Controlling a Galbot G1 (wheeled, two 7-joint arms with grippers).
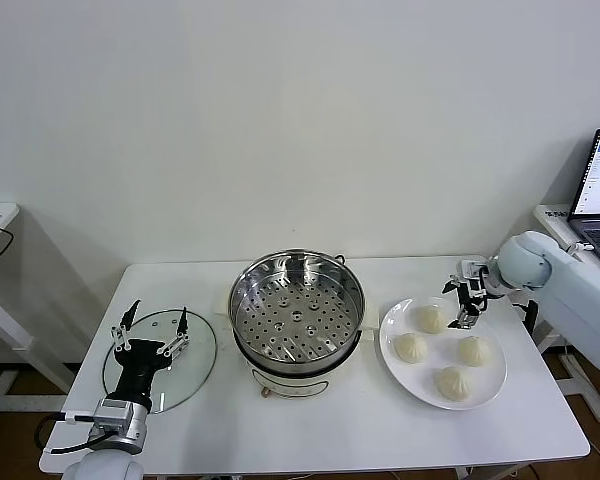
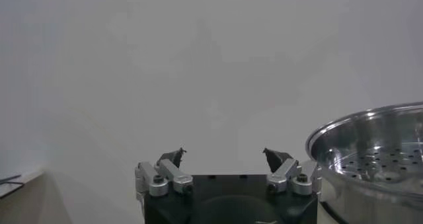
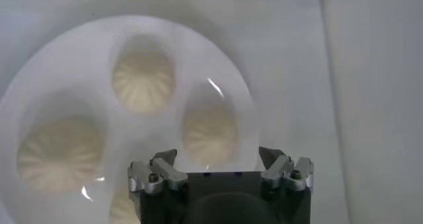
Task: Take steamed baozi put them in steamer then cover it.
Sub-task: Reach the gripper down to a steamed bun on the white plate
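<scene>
White table (image 1: pixel 330 420): glass lid (image 1: pixel 195 345), steamer (image 1: pixel 296 310), plate (image 1: pixel 398 360) of baozi (image 1: pixel 430 318); both jaws wide.

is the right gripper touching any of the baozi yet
Apart. In the right wrist view the open right gripper hangs above the plate, and the baozi lie well below its fingertips.
</scene>
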